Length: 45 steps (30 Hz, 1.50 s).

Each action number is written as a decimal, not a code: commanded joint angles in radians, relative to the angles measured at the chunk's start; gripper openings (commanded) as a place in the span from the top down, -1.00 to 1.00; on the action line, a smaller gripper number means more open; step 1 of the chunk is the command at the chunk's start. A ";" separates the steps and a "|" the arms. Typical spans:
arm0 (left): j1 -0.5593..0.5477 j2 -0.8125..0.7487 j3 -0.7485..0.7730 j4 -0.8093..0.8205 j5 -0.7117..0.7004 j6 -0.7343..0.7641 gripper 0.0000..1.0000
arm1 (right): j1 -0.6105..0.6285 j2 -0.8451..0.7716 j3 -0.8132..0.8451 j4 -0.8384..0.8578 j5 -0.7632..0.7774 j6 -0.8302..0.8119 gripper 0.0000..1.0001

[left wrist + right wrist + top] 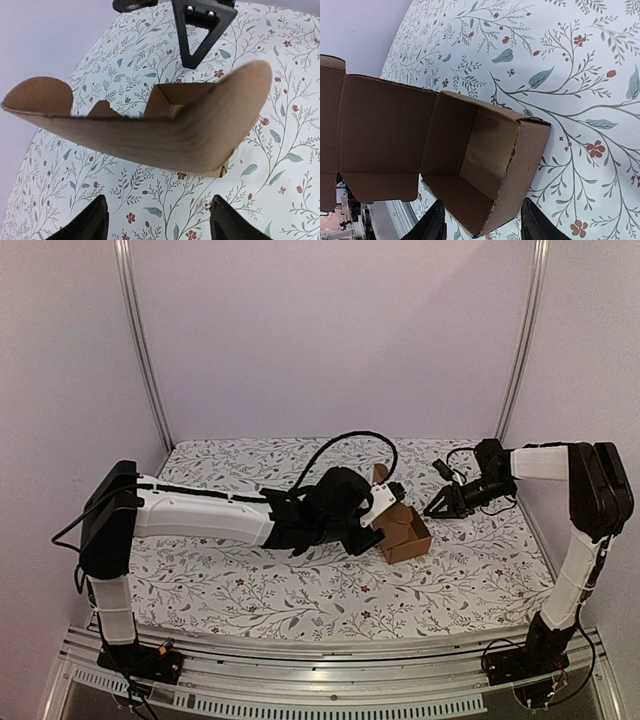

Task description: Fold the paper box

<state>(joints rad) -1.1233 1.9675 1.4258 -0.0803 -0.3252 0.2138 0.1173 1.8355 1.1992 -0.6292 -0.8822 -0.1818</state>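
- Two grippers, the left gripper [384,508] and the right gripper [441,508], face each other across one paper box [405,533]. The box sits on the floral cloth [250,580] between them.
- The left gripper's jaws are spread wide and hold nothing. In its wrist view its fingers [92,222] stand well apart, with bare cloth in the gap.
- Just ahead of those jaws the box's long flap [165,135] arches up off the cloth, curved and rounded at both ends. It lies beyond the fingertips, not between them.
- Past the flap, on the far side from the left jaws, a black finger [200,35] of the right gripper points down.
- The right gripper's jaws are parted too, and I see nothing clamped in them. From above they sit just beside the box.
- Directly ahead of the right jaws the box has its open side turned toward them and its walls up. Its near corner reaches into the gap between the fingers [436,222]. Whether a finger touches the cardboard I cannot tell.
- An unfolded panel stretches away to one side of the right jaws.
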 commanded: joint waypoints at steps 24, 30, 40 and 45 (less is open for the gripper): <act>0.043 -0.345 -0.006 -0.392 -0.212 -0.446 -0.60 | 0.259 -0.064 0.054 -0.468 -0.047 -0.213 -0.21; 0.043 -0.319 -0.021 -0.363 -0.190 -0.430 -0.54 | 0.146 -0.141 0.242 -0.527 0.072 -0.343 -0.21; 0.139 -0.238 0.082 -0.353 -0.059 -0.330 -0.64 | 0.153 0.089 0.647 -0.411 0.081 -0.419 -0.25; 0.171 -0.108 0.282 -0.462 0.026 -0.290 -0.62 | 0.211 0.168 0.674 -0.406 0.118 -0.405 -0.24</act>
<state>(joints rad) -0.9775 1.7645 1.5551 -0.4442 -0.3878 -0.1200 0.2790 1.9461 1.8767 -1.0290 -0.8009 -0.5850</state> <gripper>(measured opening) 0.821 0.626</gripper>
